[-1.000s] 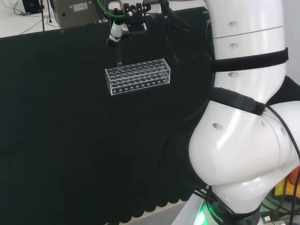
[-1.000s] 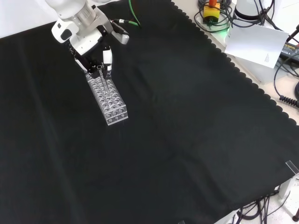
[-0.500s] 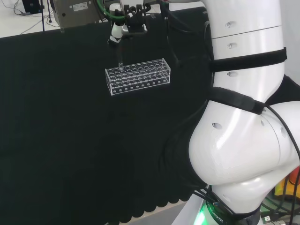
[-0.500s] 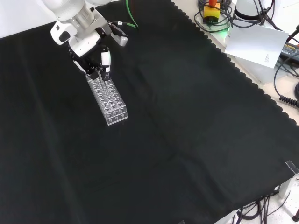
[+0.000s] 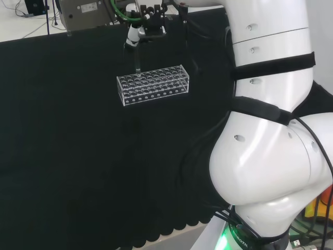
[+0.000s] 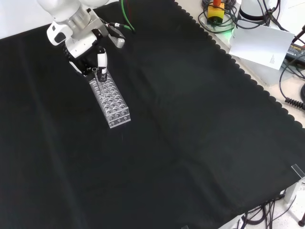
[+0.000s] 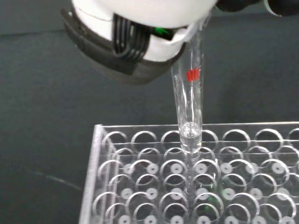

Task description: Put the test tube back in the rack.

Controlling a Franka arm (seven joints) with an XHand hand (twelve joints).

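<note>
A clear plastic test tube rack (image 5: 153,85) (image 6: 110,98) with several rows of round holes lies on the black cloth. The black and white hand (image 5: 142,28) (image 6: 88,50) hovers over the rack's far end and is shut on a clear glass test tube (image 7: 188,105) with a small red mark. The tube (image 5: 137,63) hangs upright, its rounded tip just above the rack's top plate (image 7: 196,158), over a hole in one of the outer rows. In the wrist view the finger (image 7: 135,28) pinching the tube's upper part is blurred.
The arm's big white links (image 5: 270,130) stand at the head view's right. Beyond the cloth's scalloped edge in the front view sit a white box (image 6: 264,47) and cables (image 6: 219,19). A grey device (image 5: 83,11) stands behind the cloth in the head view.
The hand has shifted slightly rightward in the head view, carrying the tube along the rack's far row. In the front view it has moved a little up and left.
</note>
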